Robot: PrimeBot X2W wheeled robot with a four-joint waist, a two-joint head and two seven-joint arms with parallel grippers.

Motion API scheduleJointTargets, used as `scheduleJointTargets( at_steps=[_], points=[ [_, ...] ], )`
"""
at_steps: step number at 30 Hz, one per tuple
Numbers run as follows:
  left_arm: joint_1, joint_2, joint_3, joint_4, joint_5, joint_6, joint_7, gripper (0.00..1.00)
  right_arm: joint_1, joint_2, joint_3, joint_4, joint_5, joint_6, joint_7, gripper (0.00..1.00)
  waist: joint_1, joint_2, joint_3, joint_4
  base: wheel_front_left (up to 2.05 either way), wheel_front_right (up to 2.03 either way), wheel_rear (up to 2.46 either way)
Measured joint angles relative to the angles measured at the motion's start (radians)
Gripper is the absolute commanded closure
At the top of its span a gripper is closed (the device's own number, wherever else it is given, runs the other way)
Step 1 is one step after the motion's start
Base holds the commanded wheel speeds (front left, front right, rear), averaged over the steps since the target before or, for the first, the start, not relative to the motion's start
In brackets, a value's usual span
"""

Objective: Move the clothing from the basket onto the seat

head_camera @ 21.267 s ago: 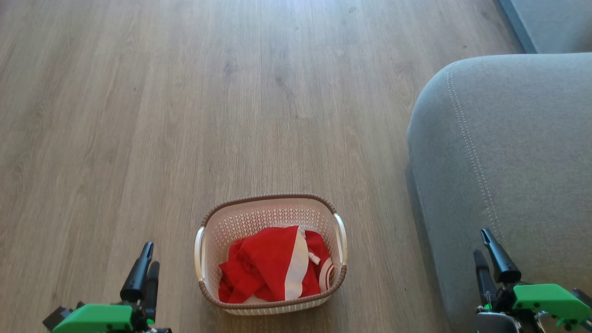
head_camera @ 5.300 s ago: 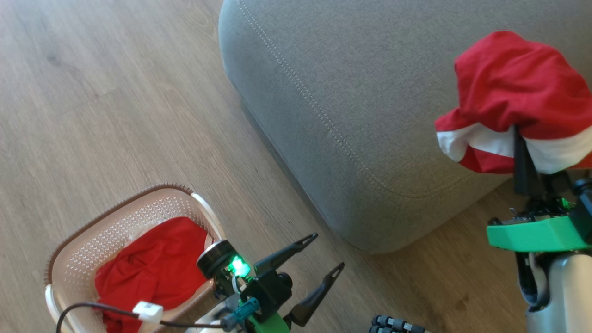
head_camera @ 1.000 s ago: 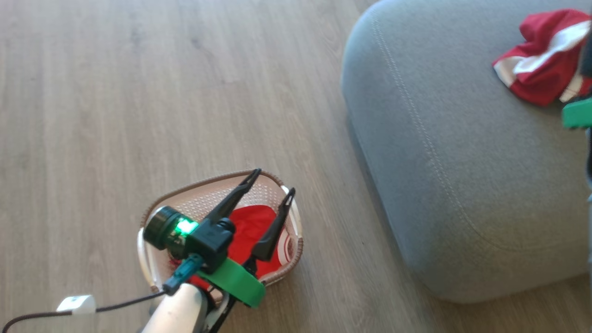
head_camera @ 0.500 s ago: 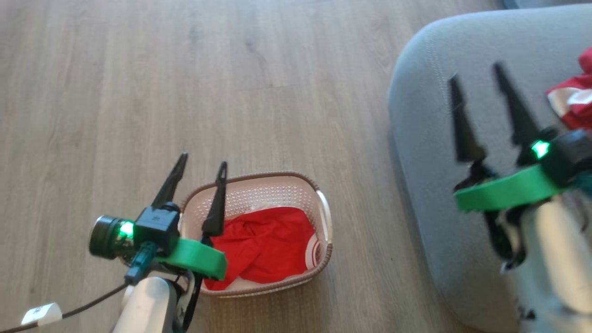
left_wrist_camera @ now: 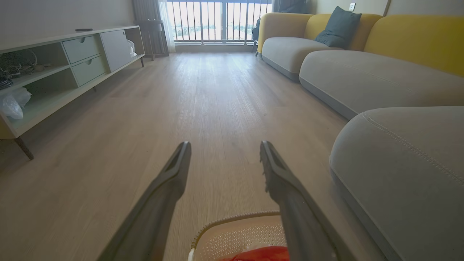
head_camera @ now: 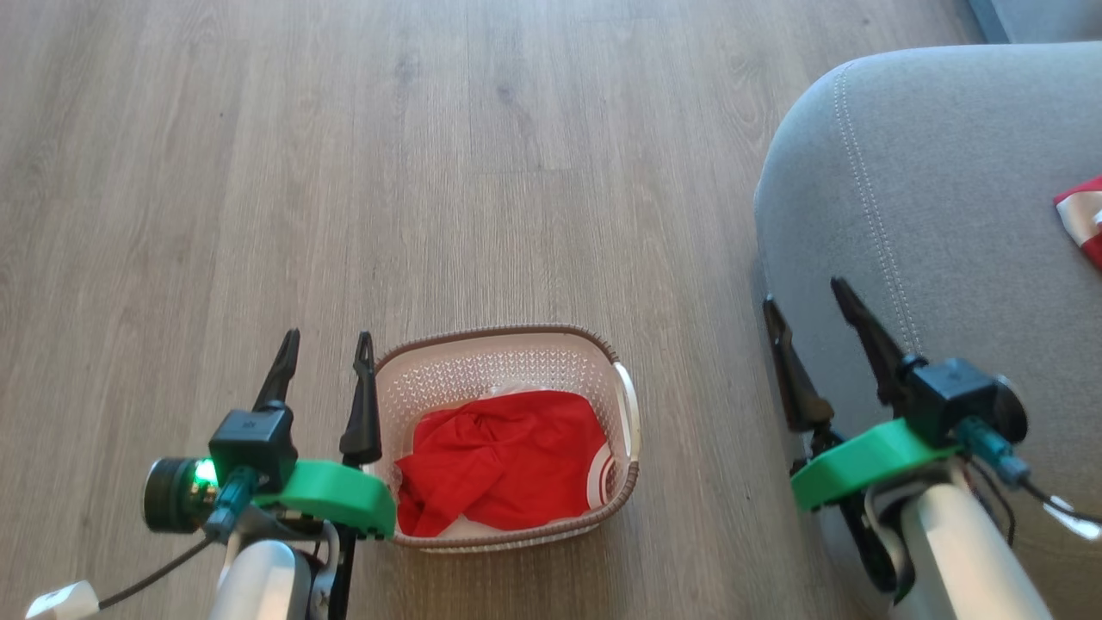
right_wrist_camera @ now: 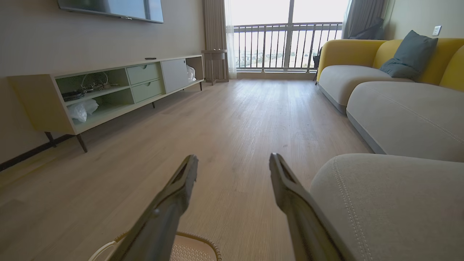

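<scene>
Left gripper (head_camera: 329,336) is spread wide and empty, fingers over the floor (head_camera: 258,172) just beside the basket (head_camera: 499,330), on its left (doesn't look like it's touching, but the angle's poor). Right gripper (head_camera: 802,293) is spread too, holding nothing, at the left edge of the seat (head_camera: 947,155). The basket sits on the floor with one red garment (head_camera: 499,456) crumpled inside, white-striped trim at its right. The other garment (head_camera: 1083,215) lies on the seat, cut off by the frame edge.
</scene>
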Motion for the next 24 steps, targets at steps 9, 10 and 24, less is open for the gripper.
scheduleJointTargets(
  at_steps=[9,10,24],
  points=[
    [0.019,-0.001,0.004,0.04,0.0,0.008,0.0,0.0,0.063,0.031,-0.018,0.011,-0.029,0.0,0.0,0.0,0.0,-0.0001,-0.001,-0.01,0.0,0.0,0.0],
    [0.02,-0.001,0.005,0.046,0.0,0.008,0.0,0.0,0.066,0.036,-0.02,0.012,-0.031,0.0,0.0,0.0,0.0,-0.0001,0.0,-0.011,0.0,0.0,0.0],
    [0.02,-0.001,0.012,0.059,0.0,-0.001,0.0,0.0,0.067,0.045,-0.039,0.011,-0.054,0.0,0.0,0.0,0.0,-0.0001,0.011,-0.011,0.0,0.0,0.0]
  ],
)
